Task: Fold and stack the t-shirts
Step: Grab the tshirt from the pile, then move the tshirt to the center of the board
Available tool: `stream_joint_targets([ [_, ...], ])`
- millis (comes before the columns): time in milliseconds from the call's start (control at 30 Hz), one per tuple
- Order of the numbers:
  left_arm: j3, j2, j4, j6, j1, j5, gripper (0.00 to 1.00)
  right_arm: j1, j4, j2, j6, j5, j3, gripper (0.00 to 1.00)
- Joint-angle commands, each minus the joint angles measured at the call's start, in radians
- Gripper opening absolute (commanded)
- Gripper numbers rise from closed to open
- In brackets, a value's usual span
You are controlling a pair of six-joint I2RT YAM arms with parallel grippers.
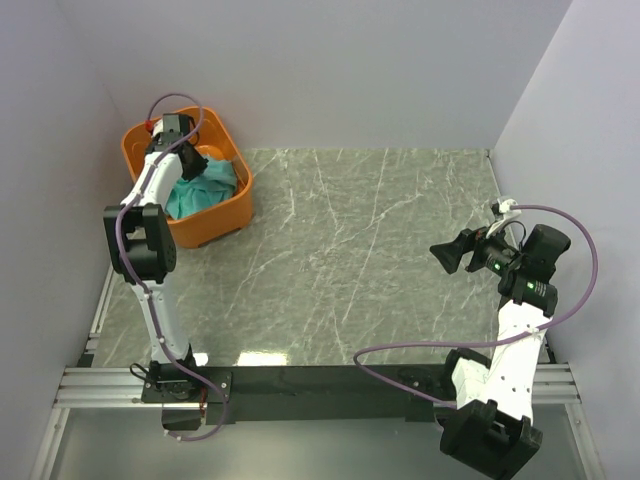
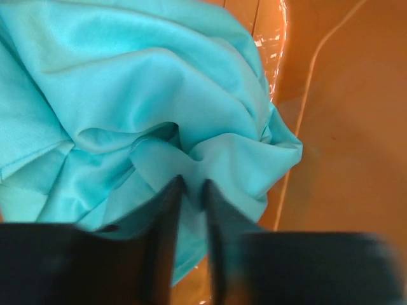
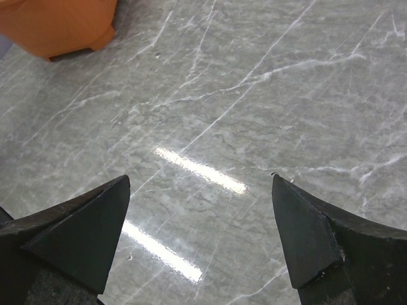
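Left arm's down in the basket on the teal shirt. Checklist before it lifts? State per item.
1. left gripper on the t-shirt inside the basket: ok.
2. Fold between its fingers: ok, jaws narrowed on a raised pucker of cloth.
3. Only one shirt pinched: cannot tell, the cloth is bunched.
4. Cloth free of the basket wall: cannot tell.
5. right gripper open, empty, over the table, away from the basket: ok.
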Motion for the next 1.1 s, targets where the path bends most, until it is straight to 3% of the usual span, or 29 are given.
stream_joint_targets([
  [0,0.038,-0.024,0.04,0.044,-0.006,0.015,0.16,0.006,0.011,0.0,0.008,-0.001,0.048,0.98],
  [33,0.035,-0.035,0.046,0.053,-0.008,0.016,0.02,0.005,0.013,-0.002,0.009,-0.001,0.047,0.98],
  [67,0.023,-0.048,0.071,0.056,-0.008,0.019,0.0,0.005,0.016,0.0,0.011,-0.001,0.047,0.98],
  [300,-0.052,-0.294,0.226,0.153,-0.037,0.041,0.0,0.003,0.021,0.003,0.019,-0.005,0.042,0.98],
  [667,-0.045,-0.659,0.44,0.197,-0.216,0.12,0.0,0.005,0.037,0.006,0.029,-0.006,0.035,0.98],
  [1067,0.127,-0.737,0.609,0.128,-0.46,0.317,0.0,0.005,0.047,0.007,0.035,-0.001,0.027,0.98],
])
